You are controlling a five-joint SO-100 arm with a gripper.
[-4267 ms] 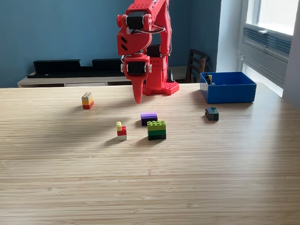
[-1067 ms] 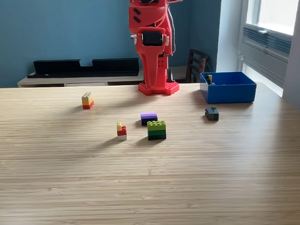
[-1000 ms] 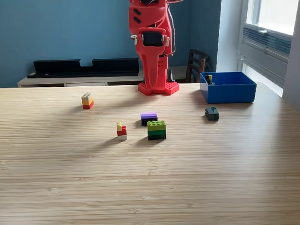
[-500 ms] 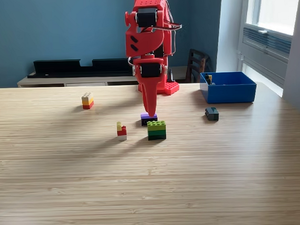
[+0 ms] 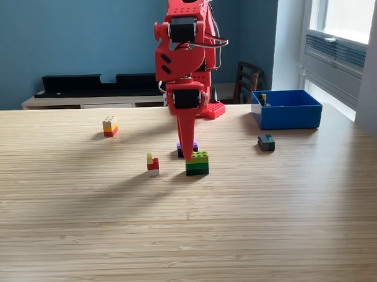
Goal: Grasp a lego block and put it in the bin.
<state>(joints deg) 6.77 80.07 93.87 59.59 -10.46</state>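
My red gripper (image 5: 189,154) points straight down, its tip just above the left end of the green lego block (image 5: 197,163), whose top is light green over dark green. Its fingers are part open, with nothing held. A purple block (image 5: 193,146) sits just behind, mostly hidden by the gripper. A red, yellow and white block (image 5: 152,164) stands to the exterior view's left, and a white, yellow and red block (image 5: 110,126) lies farther back left. A dark block (image 5: 266,142) rests near the blue bin (image 5: 286,109), which holds a small piece in its back left corner.
The arm's red base (image 5: 206,109) stands at the table's back centre. Behind the table are a dark chair (image 5: 247,81) and a low black shelf (image 5: 106,83). Bare wooden tabletop (image 5: 192,234) fills the foreground.
The arm has swung forward. In the last half second the gripper tip moved from above the purple block to just above the green block.
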